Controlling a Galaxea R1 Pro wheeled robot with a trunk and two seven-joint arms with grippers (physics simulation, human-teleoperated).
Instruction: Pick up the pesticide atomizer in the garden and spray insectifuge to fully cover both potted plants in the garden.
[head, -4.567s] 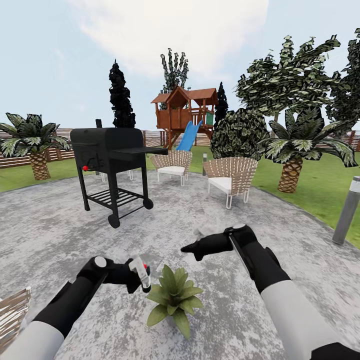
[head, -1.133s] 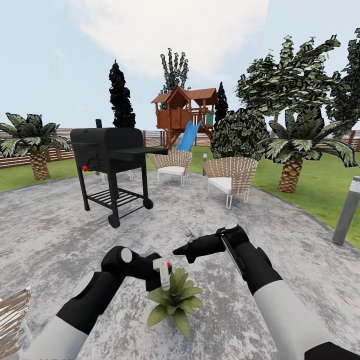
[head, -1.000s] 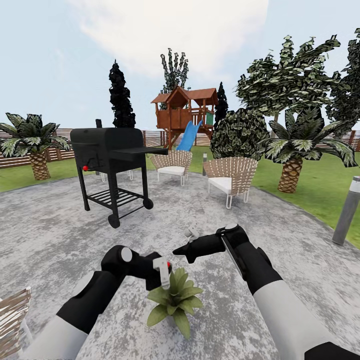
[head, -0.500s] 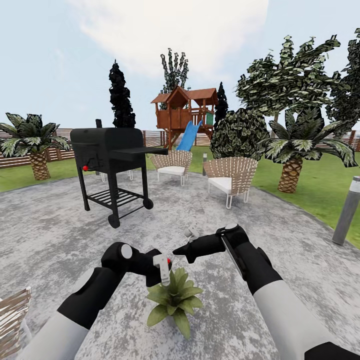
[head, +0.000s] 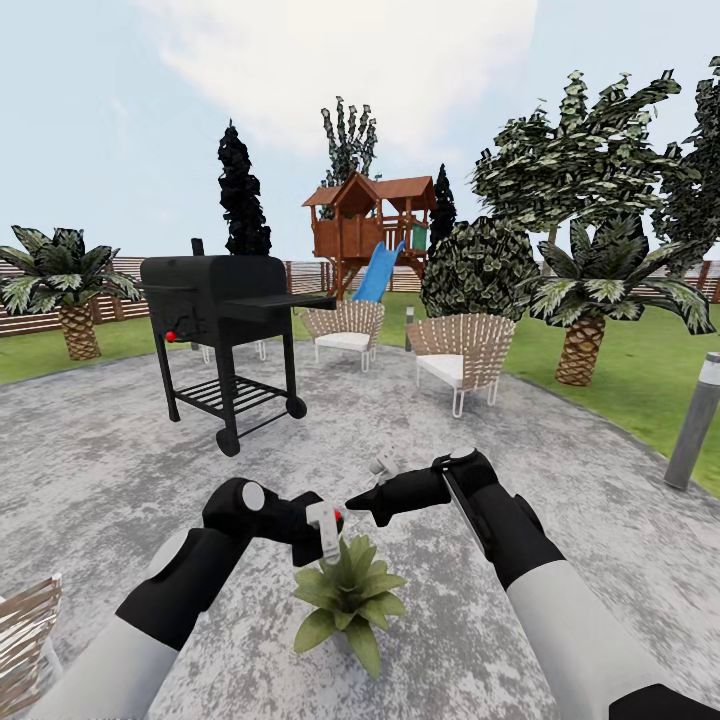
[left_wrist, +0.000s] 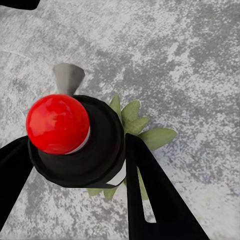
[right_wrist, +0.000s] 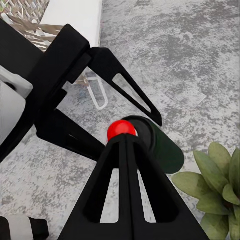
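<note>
My left gripper (head: 320, 533) is shut on the pesticide atomizer (head: 325, 522), held just above and left of a potted plant (head: 350, 596) on the garden's grey paved patio (head: 100, 470). The left wrist view looks down on the atomizer (left_wrist: 97, 152): dark body, red knob (left_wrist: 57, 123), grey nozzle (left_wrist: 68, 77), black fingers (left_wrist: 145, 190) at both sides, plant leaves (left_wrist: 147, 136) underneath. My right gripper (head: 353, 497) is shut, its tip at the red knob (head: 338, 518). In the right wrist view the closed right gripper (right_wrist: 122, 141) meets the knob (right_wrist: 121, 128), beside the plant (right_wrist: 215, 187).
A black grill (head: 225, 300) stands ahead on the left. Two wicker chairs (head: 345, 330) (head: 460, 360) sit behind, another chair's edge (head: 25, 630) at lower left. A grey bollard (head: 697, 420) and palm (head: 585, 330) stand right, by the lawn.
Over 4.6 s my left gripper carried the atomizer right to the plant, and my right gripper came down left to its top. In the last second the left gripper rose slightly.
</note>
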